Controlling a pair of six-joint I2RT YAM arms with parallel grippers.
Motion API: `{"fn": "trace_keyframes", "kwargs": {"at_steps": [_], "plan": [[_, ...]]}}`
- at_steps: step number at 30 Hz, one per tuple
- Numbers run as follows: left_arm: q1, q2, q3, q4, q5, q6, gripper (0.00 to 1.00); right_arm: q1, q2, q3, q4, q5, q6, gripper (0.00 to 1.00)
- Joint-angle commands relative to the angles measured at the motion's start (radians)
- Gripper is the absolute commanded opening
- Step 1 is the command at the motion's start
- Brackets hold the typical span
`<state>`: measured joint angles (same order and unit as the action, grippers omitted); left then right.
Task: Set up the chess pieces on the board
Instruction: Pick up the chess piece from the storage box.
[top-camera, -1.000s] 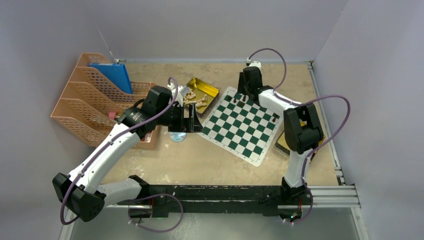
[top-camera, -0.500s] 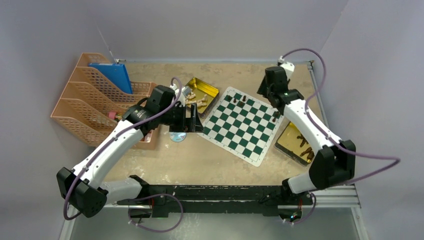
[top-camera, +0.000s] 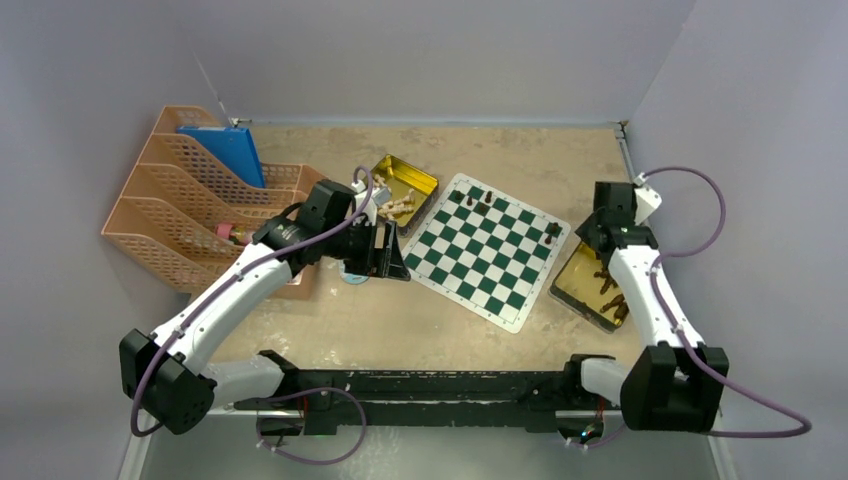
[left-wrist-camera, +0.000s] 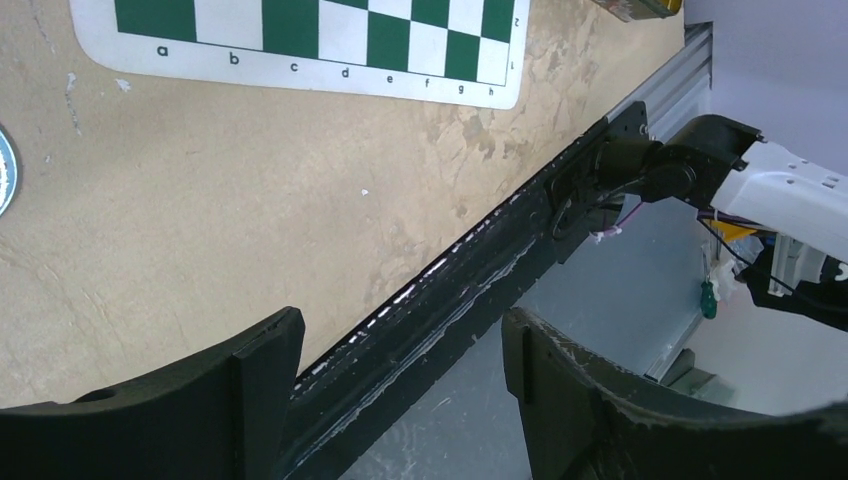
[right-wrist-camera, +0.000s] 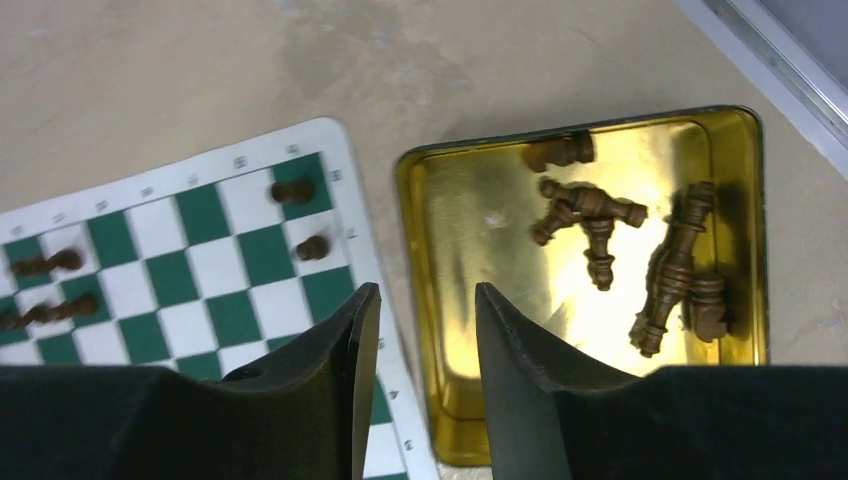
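The green and white board (top-camera: 487, 250) lies mid-table; it also shows in the left wrist view (left-wrist-camera: 300, 40) and the right wrist view (right-wrist-camera: 180, 270). Several dark brown pieces (right-wrist-camera: 313, 247) stand on its far squares (top-camera: 470, 200). More dark pieces (right-wrist-camera: 670, 270) lie in a gold tin (top-camera: 597, 285) right of the board. Pale pieces (top-camera: 395, 207) lie in a second gold tin (top-camera: 405, 185) at the board's left corner. My right gripper (right-wrist-camera: 427, 292) is open and empty above the tin's left rim (right-wrist-camera: 430, 300). My left gripper (top-camera: 390, 250) is open and empty beside the board's left edge.
Orange file racks (top-camera: 190, 200) with a blue folder (top-camera: 225, 150) stand at the left. A round bluish disc (top-camera: 355, 275) lies under my left gripper. A black rail (top-camera: 450, 385) runs along the table's near edge and shows in the left wrist view (left-wrist-camera: 500, 270).
My right arm has swung from the board's far corner out to the right and now hangs over the tin of dark pieces. My left arm has shifted slightly.
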<state>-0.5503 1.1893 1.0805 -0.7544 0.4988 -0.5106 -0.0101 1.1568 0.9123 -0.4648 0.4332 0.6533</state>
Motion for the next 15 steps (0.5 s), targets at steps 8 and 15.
{"fn": "trace_keyframes", "kwargs": {"at_steps": [8,15], "plan": [[0.003,0.001,0.013,0.009,0.044,0.01,0.7,-0.237,0.101,-0.103,0.087,-0.096,0.179,0.34],[0.003,0.011,0.035,-0.013,0.045,0.006,0.69,-0.252,0.177,-0.112,0.133,-0.098,0.248,0.32]]}}
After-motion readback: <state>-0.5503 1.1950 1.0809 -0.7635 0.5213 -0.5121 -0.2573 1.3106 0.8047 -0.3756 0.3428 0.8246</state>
